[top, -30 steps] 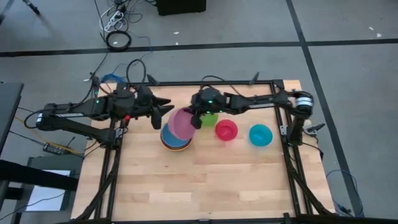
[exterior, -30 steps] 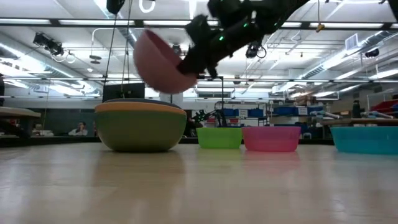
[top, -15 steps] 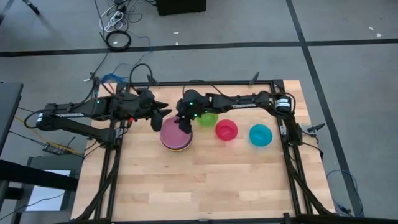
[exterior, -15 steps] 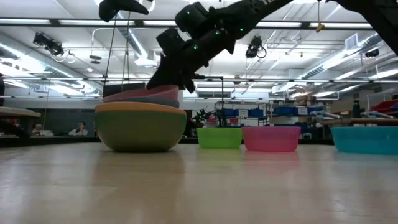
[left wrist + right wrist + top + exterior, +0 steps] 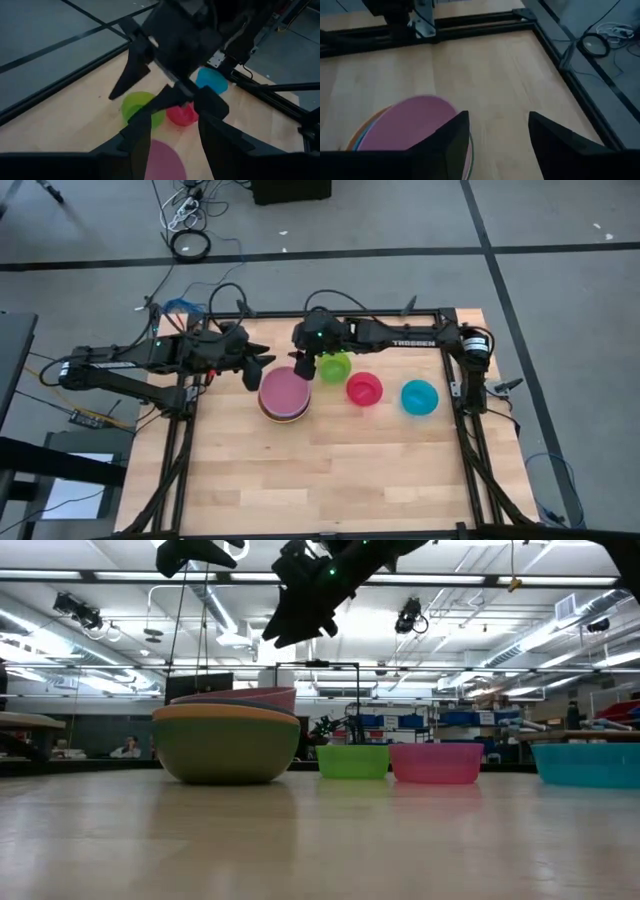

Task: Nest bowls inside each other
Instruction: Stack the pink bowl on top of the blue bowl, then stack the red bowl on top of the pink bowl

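A stack of nested bowls (image 5: pixel 283 393) stands on the table left of centre. Its dark green outer bowl (image 5: pixel 225 750) rests on the wood, with the pink bowl (image 5: pixel 412 125) on top. Right of it stand a lime green bowl (image 5: pixel 335 366), a red bowl (image 5: pixel 364 389) and a teal bowl (image 5: pixel 419 397), each alone on its base. My right gripper (image 5: pixel 500 135) hangs open above the stack's far right rim, holding nothing. My left gripper (image 5: pixel 175 145) is open in the air just left of the stack.
The black frame (image 5: pixel 455 420) runs round the table's edges. Bare wood (image 5: pixel 330 470) lies between the bowls and the near edge. In the left wrist view my right gripper's fingers (image 5: pixel 131 75) hang close in front of my left gripper.
My right gripper has lowered the tilted pink bowl onto the stack, opened and let go. It has then risen and drawn back toward the far right. The pink bowl now lies tilted in the stack, its right side higher.
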